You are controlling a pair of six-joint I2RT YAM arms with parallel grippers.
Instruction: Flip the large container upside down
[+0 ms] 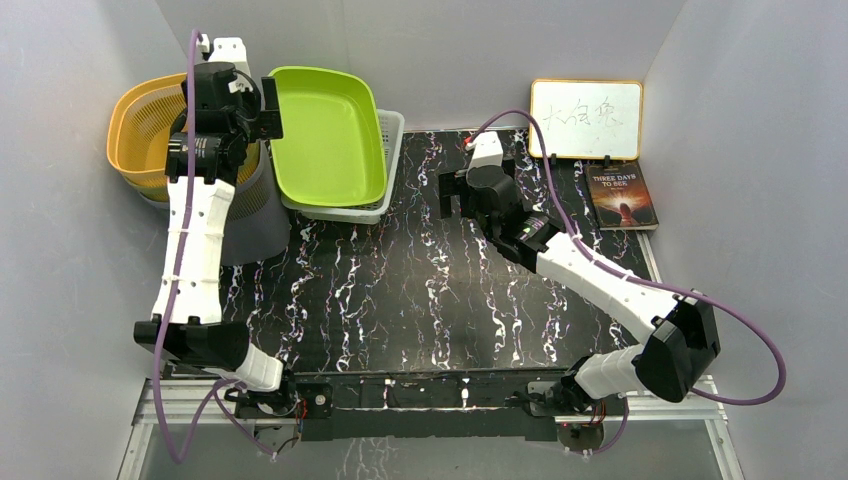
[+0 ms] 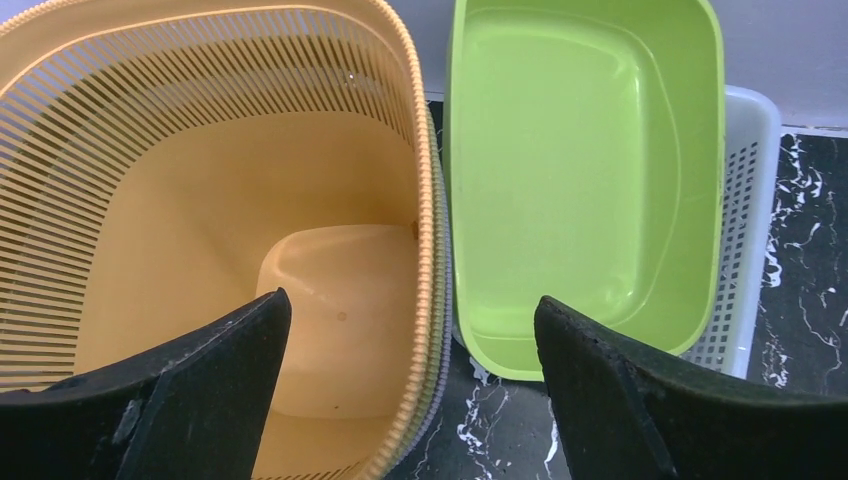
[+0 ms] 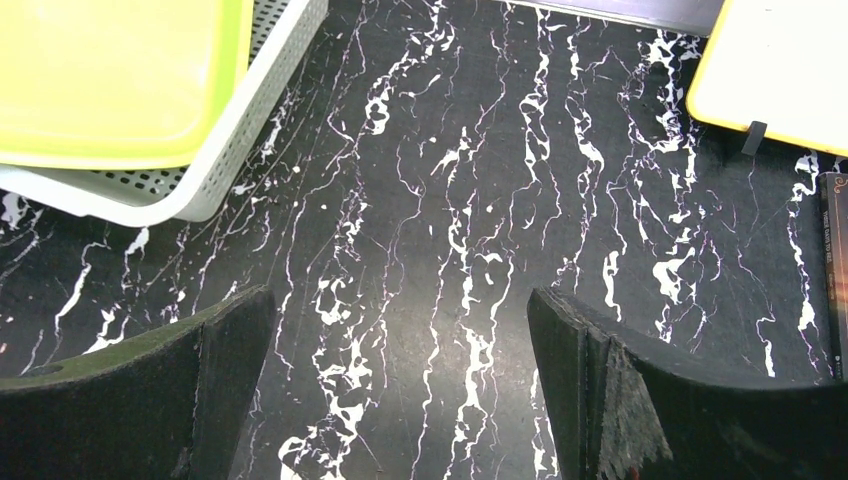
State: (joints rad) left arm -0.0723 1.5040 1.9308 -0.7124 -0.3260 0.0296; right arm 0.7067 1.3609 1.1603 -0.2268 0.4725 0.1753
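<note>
At far left: slatted orange basket (image 2: 200, 120) | beside it: smooth green tub (image 2: 580, 170)

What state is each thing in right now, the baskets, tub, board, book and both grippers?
orange basket: upright, open side up, empty
green tub: upright, empty, nested
white basket: upright, tub sitting inside it
whiteboard: written on
book: closed, lying flat
left gripper: open, above orange basket's rim
right gripper: open, holding nothing
</note>
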